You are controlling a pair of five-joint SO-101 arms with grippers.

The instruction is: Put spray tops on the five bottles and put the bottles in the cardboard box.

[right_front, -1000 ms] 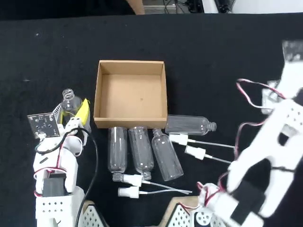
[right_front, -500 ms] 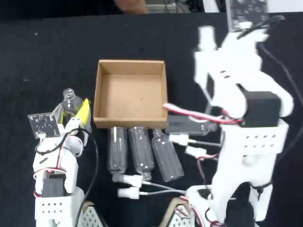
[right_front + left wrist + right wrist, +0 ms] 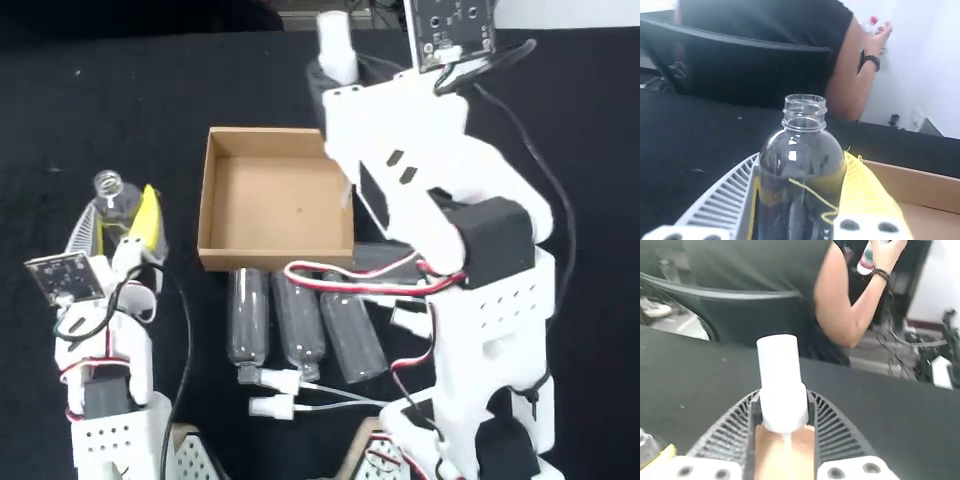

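My left gripper (image 3: pixel 118 215) is shut on a clear bottle (image 3: pixel 110 195), held upright with its open neck up, left of the cardboard box (image 3: pixel 275 195). In the left wrist view the bottle (image 3: pixel 802 165) stands between a grey and a yellow finger (image 3: pixel 865 185). My right gripper (image 3: pixel 335 78) hangs high above the box's far right corner, shut on a white spray top (image 3: pixel 335 42). The right wrist view shows that spray top (image 3: pixel 782 385) upright between the grey fingers, its tube pointing down over the box (image 3: pixel 785 455).
Three clear bottles (image 3: pixel 297 318) lie side by side in front of the box; a fourth (image 3: pixel 372 258) is mostly hidden behind the right arm. Loose spray tops (image 3: pixel 272 380) lie near the bottle necks and by the right arm's base (image 3: pixel 410 320). A person sits beyond the table.
The right arm swung up from the right side and across to above the box's far right corner, carrying the spray top. The left arm shifted the bottle left and farther back.
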